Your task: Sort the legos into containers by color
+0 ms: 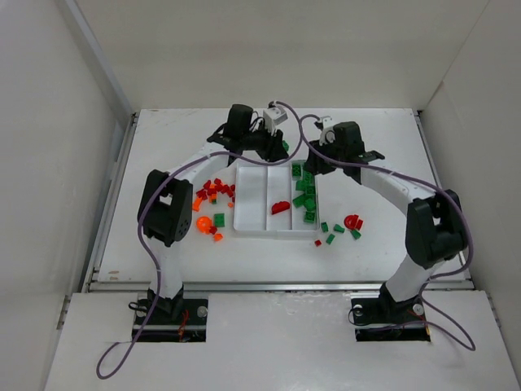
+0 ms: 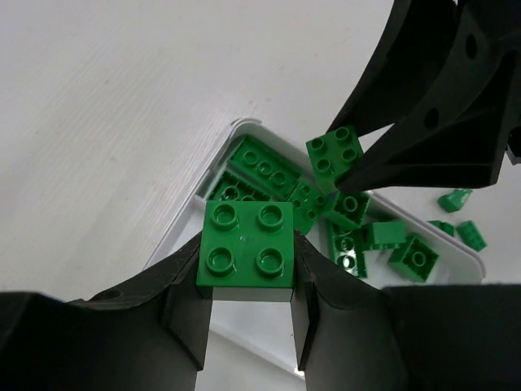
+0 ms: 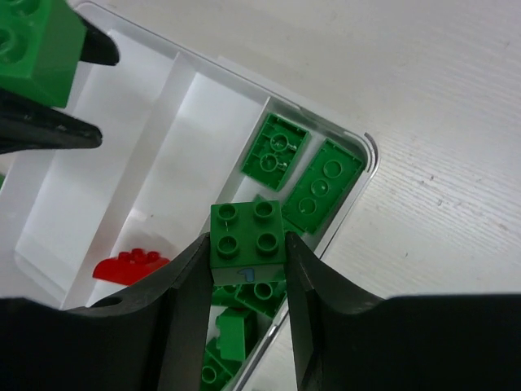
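Green-sorting step. Left end effector [image 2: 248, 273] pinching green square four-stud plastic brick [image 2: 247, 244]; right end effector [image 3: 248, 259] pinching second green four-stud brick [image 3: 248, 232]. Both near green-filled right compartment [image 3: 364, 151] of white plastic tray [image 1: 252, 204]. Next, likely: release inside one at a time, avoiding collision.

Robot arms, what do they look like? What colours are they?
The left arm and right arm are made of smooth white tubes joined by chunky black joints. A thin purple cable loops along each one. Their jaws are black, flat and tapered, and a small white camera block sits by each wrist.
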`<act>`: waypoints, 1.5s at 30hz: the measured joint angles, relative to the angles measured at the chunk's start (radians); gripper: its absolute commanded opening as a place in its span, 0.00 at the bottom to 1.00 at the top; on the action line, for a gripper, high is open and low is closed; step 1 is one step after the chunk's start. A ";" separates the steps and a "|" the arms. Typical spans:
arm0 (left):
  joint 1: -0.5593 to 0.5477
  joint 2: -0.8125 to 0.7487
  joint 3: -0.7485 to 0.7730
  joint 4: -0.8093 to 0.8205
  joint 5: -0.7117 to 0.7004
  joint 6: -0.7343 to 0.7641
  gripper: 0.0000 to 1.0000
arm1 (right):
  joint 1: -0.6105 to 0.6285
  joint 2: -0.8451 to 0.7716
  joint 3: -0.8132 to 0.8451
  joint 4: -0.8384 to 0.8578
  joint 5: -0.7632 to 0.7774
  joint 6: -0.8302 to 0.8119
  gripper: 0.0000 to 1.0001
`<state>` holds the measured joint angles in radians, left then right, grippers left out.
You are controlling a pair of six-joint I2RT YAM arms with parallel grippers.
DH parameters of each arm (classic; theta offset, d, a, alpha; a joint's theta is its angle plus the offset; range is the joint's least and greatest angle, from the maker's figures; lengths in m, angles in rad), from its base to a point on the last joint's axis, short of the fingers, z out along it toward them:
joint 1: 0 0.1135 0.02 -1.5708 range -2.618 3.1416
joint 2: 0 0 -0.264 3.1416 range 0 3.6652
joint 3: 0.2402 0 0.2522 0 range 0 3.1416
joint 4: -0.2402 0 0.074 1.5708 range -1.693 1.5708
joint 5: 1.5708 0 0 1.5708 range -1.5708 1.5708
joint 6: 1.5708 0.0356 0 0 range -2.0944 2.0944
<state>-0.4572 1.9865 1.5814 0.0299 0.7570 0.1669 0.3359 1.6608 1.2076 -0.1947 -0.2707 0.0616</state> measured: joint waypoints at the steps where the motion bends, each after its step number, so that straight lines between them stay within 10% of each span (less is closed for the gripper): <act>1: -0.001 0.000 -0.002 -0.012 -0.022 0.011 0.00 | 0.000 0.026 0.017 -0.002 0.000 0.003 0.13; 10: -0.009 -0.002 -0.005 -0.075 -0.107 0.087 0.00 | 0.000 0.159 0.127 -0.073 0.001 0.015 0.59; 27: -0.153 -0.006 -0.095 -0.080 -0.062 0.369 0.08 | -0.084 -0.103 0.084 -0.134 0.147 0.042 0.77; 35: -0.264 -0.005 -0.151 -0.106 -0.012 0.578 0.27 | -0.105 -0.230 0.026 -0.132 0.238 0.038 0.77; 45: -0.321 0.002 -0.200 -0.196 -0.048 0.769 1.00 | -0.105 -0.230 -0.026 -0.152 0.252 0.021 0.77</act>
<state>-0.7780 1.9888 1.3819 -0.1665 0.7094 0.9363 0.2314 1.4303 1.1820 -0.3466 -0.0185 0.0826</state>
